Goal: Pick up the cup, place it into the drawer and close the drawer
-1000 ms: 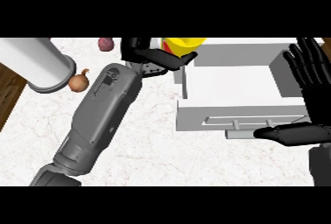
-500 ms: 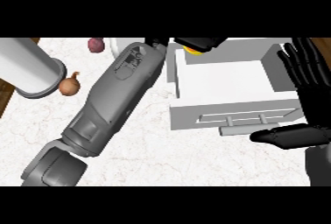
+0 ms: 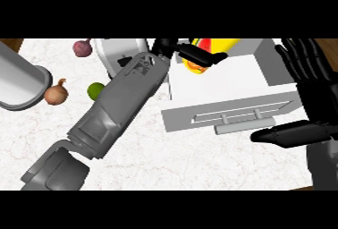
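Up top, left hand (image 3: 188, 50) clasps yellow-and-red cup (image 3: 213, 48).

The left forearm runs as a long grey diagonal from the lower left up toward the far left corner of the open drawer (image 3: 224, 89), and the left hand (image 3: 188, 50) at its end has its black fingers curled round the yellow cup (image 3: 214, 47) over that corner. The right hand (image 3: 310, 85) stands at the drawer's right side, palm toward it, fingers straight and pointing away from the robot, its thumb stretched out leftward just in front of the drawer's handle.
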Motion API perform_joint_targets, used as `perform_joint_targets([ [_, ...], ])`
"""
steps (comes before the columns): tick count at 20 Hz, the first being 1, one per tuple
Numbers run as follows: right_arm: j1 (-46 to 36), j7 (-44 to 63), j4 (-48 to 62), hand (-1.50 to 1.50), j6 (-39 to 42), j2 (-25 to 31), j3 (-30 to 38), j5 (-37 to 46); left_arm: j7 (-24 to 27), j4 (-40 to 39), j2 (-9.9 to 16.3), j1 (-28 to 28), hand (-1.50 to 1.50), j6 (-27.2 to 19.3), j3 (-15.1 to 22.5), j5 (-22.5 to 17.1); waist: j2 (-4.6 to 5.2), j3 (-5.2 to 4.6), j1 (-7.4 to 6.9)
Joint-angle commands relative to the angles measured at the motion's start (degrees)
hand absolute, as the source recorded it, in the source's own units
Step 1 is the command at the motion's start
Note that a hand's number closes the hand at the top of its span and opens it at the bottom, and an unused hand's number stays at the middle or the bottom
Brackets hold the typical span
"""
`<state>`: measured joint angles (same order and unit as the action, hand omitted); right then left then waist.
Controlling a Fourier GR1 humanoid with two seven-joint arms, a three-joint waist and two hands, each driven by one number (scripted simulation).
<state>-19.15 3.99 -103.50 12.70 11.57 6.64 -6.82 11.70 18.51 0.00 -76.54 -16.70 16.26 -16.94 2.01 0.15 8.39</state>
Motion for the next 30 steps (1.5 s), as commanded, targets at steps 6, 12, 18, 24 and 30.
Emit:
perform_joint_targets([
  [6,-2.2,-0.9,1.1,-1.5,1.0,-1.3,-2.1,-0.6,3.5,-0.4,0.0,3.4,-1.5,2.0,3.6,-4.8,1.12,-0.07,3.11],
  [12,-4.5,0.2,1.1,1.5,11.2,-0.7,-6.4,-9.4,9.2,3.6,0.0,5.8,-1.5,2.8,1.6,-11.8,1.15,-0.13,4.07],
  [18,-2.1,5.2,2.0,1.5,20.9,3.4,-13.5,-11.4,14.9,5.4,0.0,4.7,-1.5,1.6,-0.9,-17.4,0.16,-0.19,1.24],
  [24,-0.8,9.7,1.1,-1.5,24.0,10.5,-17.9,-0.6,15.7,4.1,0.0,3.6,-1.5,-1.2,0.1,-19.8,-0.84,-0.15,-2.07],
  [30,2.4,1.2,4.7,-1.5,17.6,11.7,-19.9,19.1,19.0,4.0,0.0,6.6,-1.5,0.8,-1.2,-21.0,-1.26,-0.08,-6.68],
])
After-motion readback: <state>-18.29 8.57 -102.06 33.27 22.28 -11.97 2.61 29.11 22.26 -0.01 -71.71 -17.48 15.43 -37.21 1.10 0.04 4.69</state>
